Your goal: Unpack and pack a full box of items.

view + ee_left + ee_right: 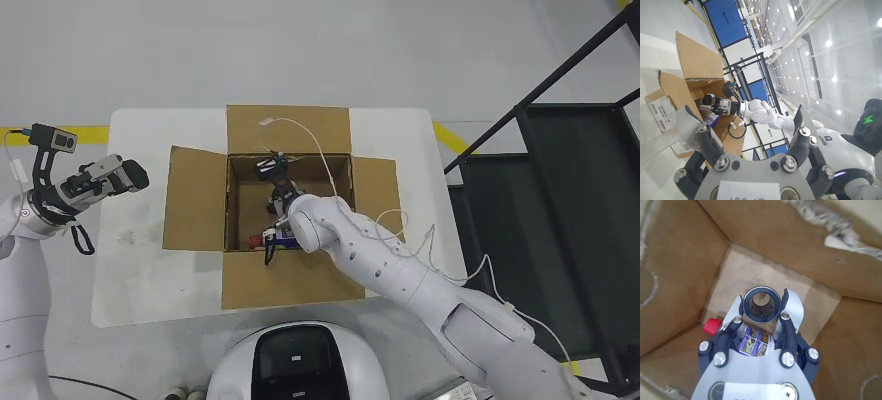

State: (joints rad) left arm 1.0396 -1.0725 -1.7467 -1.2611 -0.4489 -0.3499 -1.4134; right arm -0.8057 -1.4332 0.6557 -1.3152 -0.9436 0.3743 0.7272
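An open cardboard box (195, 212) sits mid-frame on the white surface (140, 270), with the right arm (380, 258) extending into it from the lower right.

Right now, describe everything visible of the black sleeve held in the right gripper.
The black sleeve is a short hollow cylinder, metal-looking, with a bright edge around its rim and rows of small bright dots lining the bore. It is seen end-on, open right through. The right gripper clamps it, a white finger against each side, inside the cardboard box, above a lying bottle with a red cap. Nothing else touches it.
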